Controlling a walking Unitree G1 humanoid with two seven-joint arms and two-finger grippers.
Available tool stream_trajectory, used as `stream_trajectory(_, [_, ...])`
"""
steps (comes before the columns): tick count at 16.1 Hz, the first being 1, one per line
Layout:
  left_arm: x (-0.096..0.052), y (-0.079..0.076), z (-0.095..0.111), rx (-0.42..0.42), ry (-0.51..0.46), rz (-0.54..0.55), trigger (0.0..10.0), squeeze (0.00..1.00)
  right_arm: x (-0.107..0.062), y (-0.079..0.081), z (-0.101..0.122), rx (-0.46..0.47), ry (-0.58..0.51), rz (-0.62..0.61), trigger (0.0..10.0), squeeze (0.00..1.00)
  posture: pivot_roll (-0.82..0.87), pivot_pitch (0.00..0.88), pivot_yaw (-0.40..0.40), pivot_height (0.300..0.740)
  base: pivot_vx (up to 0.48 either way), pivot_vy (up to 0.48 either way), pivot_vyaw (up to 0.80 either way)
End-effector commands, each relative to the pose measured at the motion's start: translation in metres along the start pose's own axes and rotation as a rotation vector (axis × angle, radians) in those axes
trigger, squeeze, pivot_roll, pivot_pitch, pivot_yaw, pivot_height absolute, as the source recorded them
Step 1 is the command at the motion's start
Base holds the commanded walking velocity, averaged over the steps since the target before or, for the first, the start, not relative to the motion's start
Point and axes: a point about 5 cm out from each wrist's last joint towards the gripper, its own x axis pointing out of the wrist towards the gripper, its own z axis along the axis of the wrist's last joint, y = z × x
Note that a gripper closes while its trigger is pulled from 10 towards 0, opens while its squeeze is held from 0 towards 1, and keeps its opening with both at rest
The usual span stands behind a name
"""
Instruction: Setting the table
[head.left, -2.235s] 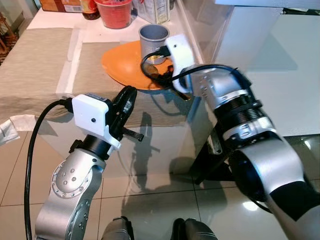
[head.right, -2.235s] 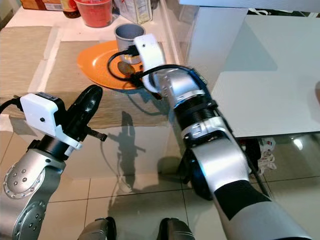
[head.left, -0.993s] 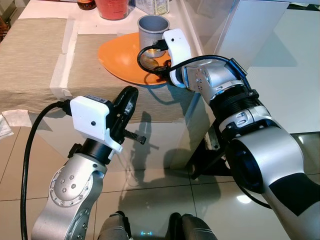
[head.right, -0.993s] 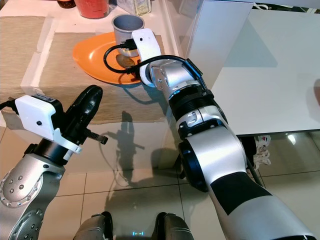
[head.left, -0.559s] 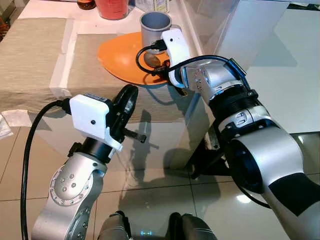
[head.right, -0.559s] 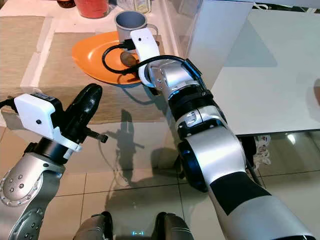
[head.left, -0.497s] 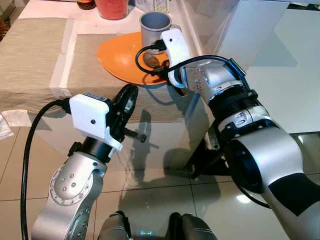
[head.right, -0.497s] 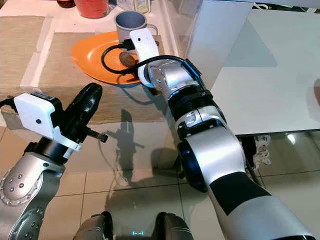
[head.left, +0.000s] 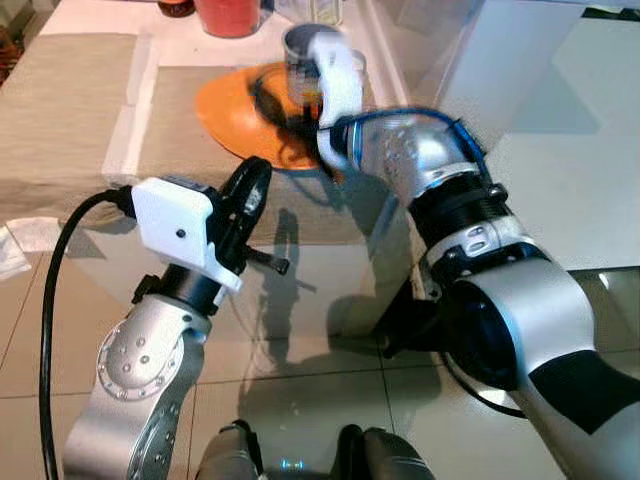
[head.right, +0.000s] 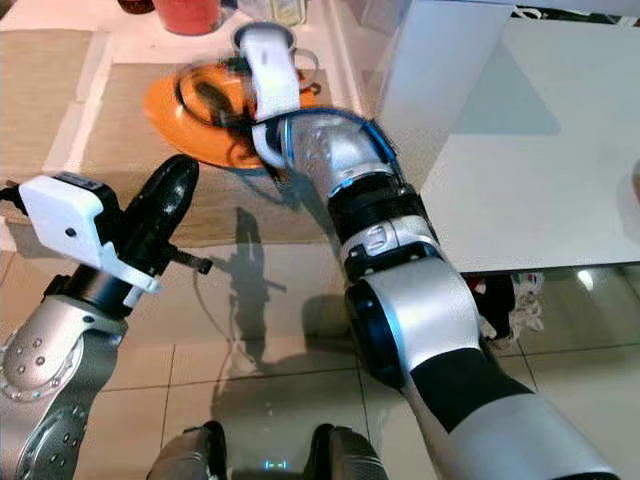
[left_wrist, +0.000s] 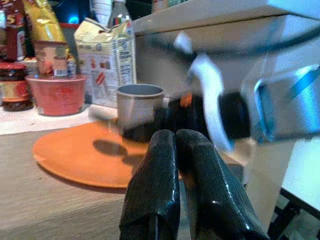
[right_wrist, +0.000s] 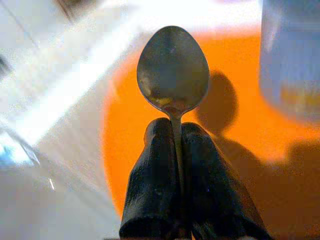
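The right gripper (right_wrist: 176, 150) has its jaws clamped on the handle of a metal spoon (right_wrist: 173, 70), held above an orange plate (head.left: 232, 105) on the table (head.left: 60, 110). The spoon's long axis runs straight out from the jaws, bowl foremost. In the head views the right arm is blurred over the plate's edge at about 3 o'clock. A grey cup (left_wrist: 139, 106) stands on the plate at about 1 o'clock, close beside the spoon, so room that way looks tight. Bare placemat (head.right: 125, 120) lies open at the plate's 9 o'clock. The left gripper (left_wrist: 176, 145), jaws pressed together and empty, hovers off the table's near edge, farther from the plate.
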Motion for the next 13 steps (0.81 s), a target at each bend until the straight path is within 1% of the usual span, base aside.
stream_trajectory(1, [0.001,0.004,-0.001,0.014,-0.002,0.031,10.0,0.00,-0.004,0.000,0.009,0.033,-0.098,0.015,10.0,0.00,0.00,0.154,-0.069,0.740,0.000,0.000,0.00])
stream_trajectory(2, [0.002,0.010,-0.003,0.007,0.009,0.070,10.0,0.00,-0.007,-0.001,0.012,0.085,-0.163,0.034,10.0,0.00,0.00,0.144,-0.063,0.740,0.000,0.000,0.00])
stream_trajectory(3, [0.003,0.015,-0.005,-0.001,0.015,0.106,10.0,0.00,-0.009,-0.002,0.012,0.118,-0.193,0.051,10.0,0.00,0.00,0.142,-0.062,0.740,0.000,0.000,0.00])
stream_trajectory(5, [0.005,0.027,-0.009,0.009,0.028,0.193,10.0,0.00,-0.017,-0.003,0.004,0.195,-0.273,0.124,10.0,0.00,0.00,0.133,-0.059,0.740,0.000,0.000,0.00])
stream_trajectory(6, [0.005,0.035,-0.011,0.007,0.028,0.255,10.0,0.00,-0.025,0.003,-0.003,0.231,-0.345,0.224,10.0,0.00,0.00,0.128,-0.058,0.740,0.000,0.000,0.00])
stream_trajectory(7, [0.004,0.041,-0.013,0.012,0.031,0.302,10.0,0.00,-0.032,0.006,-0.006,0.276,-0.398,0.278,10.0,0.00,0.00,0.126,-0.058,0.740,0.000,0.000,0.00])
stream_trajectory(8, [0.003,0.046,-0.014,0.010,0.029,0.341,10.0,0.00,-0.042,0.008,-0.007,0.382,-0.473,0.368,10.0,0.00,0.00,0.123,-0.058,0.740,0.000,0.000,0.00])
stream_trajectory(9, [0.001,0.052,-0.015,-0.011,0.018,0.370,10.0,0.00,-0.057,0.013,-0.009,0.476,-0.548,0.492,10.0,0.00,0.00,0.117,-0.054,0.740,0.000,0.000,0.00])
stream_trajectory(10, [-0.002,0.057,-0.014,-0.045,-0.005,0.389,10.0,0.00,-0.071,0.019,-0.012,0.522,-0.598,0.602,10.0,0.00,0.00,0.116,-0.052,0.740,0.000,0.000,0.00])
stream_trajectory(11, [-0.004,0.060,-0.013,-0.079,-0.025,0.397,10.0,0.00,-0.080,0.023,-0.023,0.520,-0.596,0.638,10.0,0.00,-0.01,0.116,-0.054,0.740,0.000,0.000,0.00])
stream_trajectory(12, [-0.007,0.061,-0.013,-0.096,-0.027,0.383,10.0,0.00,-0.086,0.026,-0.043,0.482,-0.553,0.618,10.0,0.00,-0.01,0.113,-0.052,0.740,0.000,0.000,0.00])
stream_trajectory(13, [-0.009,0.060,-0.013,-0.106,-0.029,0.371,10.0,0.00,-0.088,0.026,-0.056,0.446,-0.502,0.582,10.0,0.00,-0.01,0.111,-0.050,0.740,0.000,-0.274,0.00])
